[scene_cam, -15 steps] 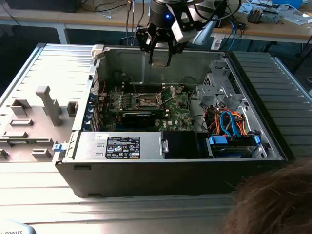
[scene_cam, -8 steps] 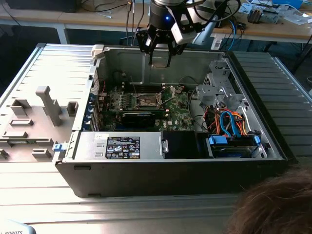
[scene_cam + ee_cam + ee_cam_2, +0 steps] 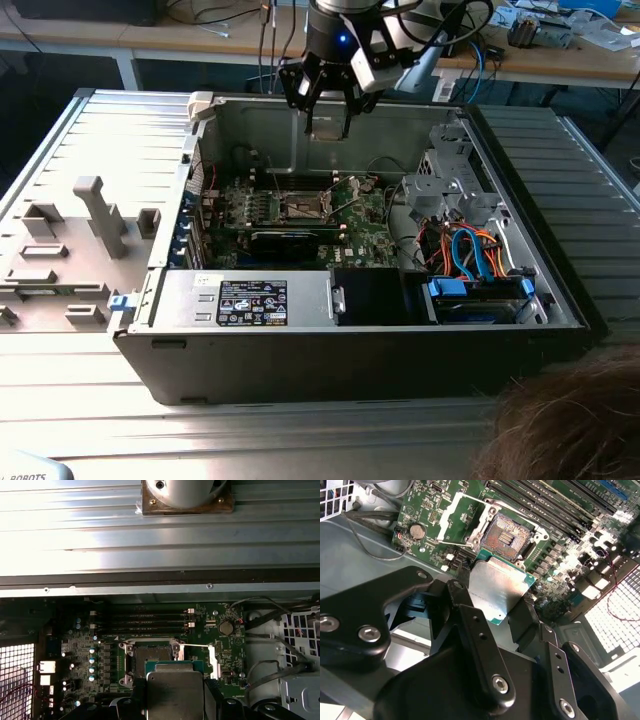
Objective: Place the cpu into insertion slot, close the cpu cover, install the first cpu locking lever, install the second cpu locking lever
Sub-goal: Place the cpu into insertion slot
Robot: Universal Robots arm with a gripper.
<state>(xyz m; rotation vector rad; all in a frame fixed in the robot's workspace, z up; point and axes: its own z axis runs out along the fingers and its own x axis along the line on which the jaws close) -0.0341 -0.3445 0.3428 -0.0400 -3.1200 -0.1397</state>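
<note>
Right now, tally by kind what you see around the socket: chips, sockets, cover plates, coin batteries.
cpu: 1
insertion slot: 1
cpu cover: 1
coin battery: 1
Total: 4

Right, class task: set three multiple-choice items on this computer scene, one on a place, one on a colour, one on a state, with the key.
1. Where is the cpu? A) seated in the insertion slot B) held by the end effector C) outside the case
2. What colour is the motherboard? A) green B) red C) white
3. How is the cpu cover? A) shut B) missing C) swung open
Key: 1 B, it grips the chip above the board. 2 A, green shows all around the socket. 3 C, the frame lies beside the bare slot.
</note>
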